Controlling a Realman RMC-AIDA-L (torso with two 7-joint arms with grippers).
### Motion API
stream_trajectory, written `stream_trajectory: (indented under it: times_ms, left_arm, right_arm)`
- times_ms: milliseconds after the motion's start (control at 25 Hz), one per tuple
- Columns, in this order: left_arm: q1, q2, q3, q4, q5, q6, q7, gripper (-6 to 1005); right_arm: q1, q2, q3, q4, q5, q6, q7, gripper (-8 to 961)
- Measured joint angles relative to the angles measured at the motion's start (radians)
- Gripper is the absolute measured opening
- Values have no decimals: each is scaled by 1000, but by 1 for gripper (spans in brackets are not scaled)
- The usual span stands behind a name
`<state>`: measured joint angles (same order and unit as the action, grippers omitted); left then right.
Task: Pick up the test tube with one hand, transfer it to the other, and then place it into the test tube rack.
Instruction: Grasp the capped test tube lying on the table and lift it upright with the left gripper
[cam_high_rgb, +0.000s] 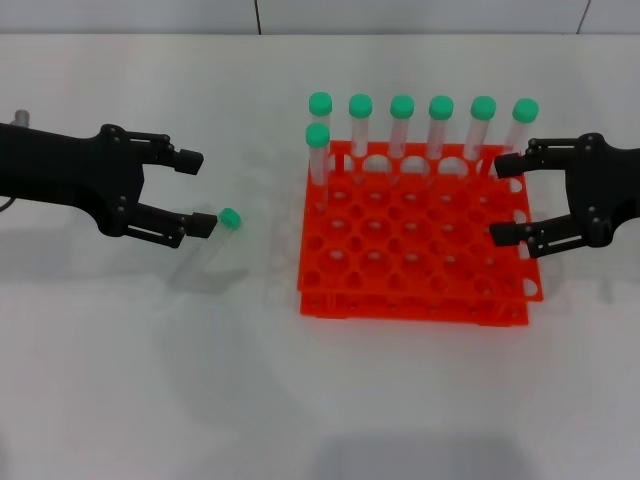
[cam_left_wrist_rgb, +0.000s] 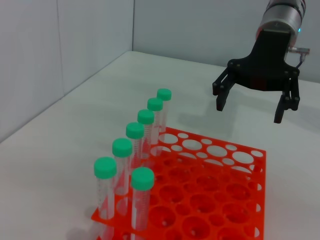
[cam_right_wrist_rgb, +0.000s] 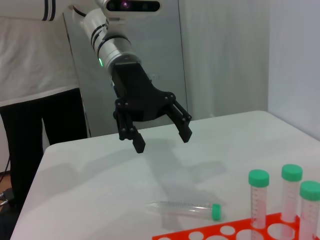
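Test tube (cam_high_rgb: 212, 240) with its green cap lies flat on the white table (cam_high_rgb: 150, 380), just left of the orange test tube rack (cam_high_rgb: 410, 262) and apart from it. It is on its side, so a claw has to come down over it to grab it. The left gripper (cam_high_rgb: 195, 190) hangs right above it with its two fingers spread wide and nothing in them, the tube not yet between them, likely so it can drop and pinch it. In the right wrist view the tube is alone on the table with bare room all around, so the fingers should not bump anything. The right gripper (cam_high_rgb: 505, 197) waits over the right edge of the rack, also spread wide and holding nothing, maybe ready to take the tube when it is passed over. Seven other tubes (cam_high_rgb: 440, 125) stand up along the back of the rack. Most holes in front are free, so there is plenty of room to drop a tube in without hitting those caps.
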<state>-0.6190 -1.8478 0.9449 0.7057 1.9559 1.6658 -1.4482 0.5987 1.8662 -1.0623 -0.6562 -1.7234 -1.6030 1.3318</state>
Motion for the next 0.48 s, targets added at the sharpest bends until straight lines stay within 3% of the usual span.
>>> stream_trajectory:
  times_ms: [480]
  left_arm:
    - [-4,-1,0,0,25,-14,-22,860]
  right_arm:
    - [6,1,4,5,-1,13,0,869]
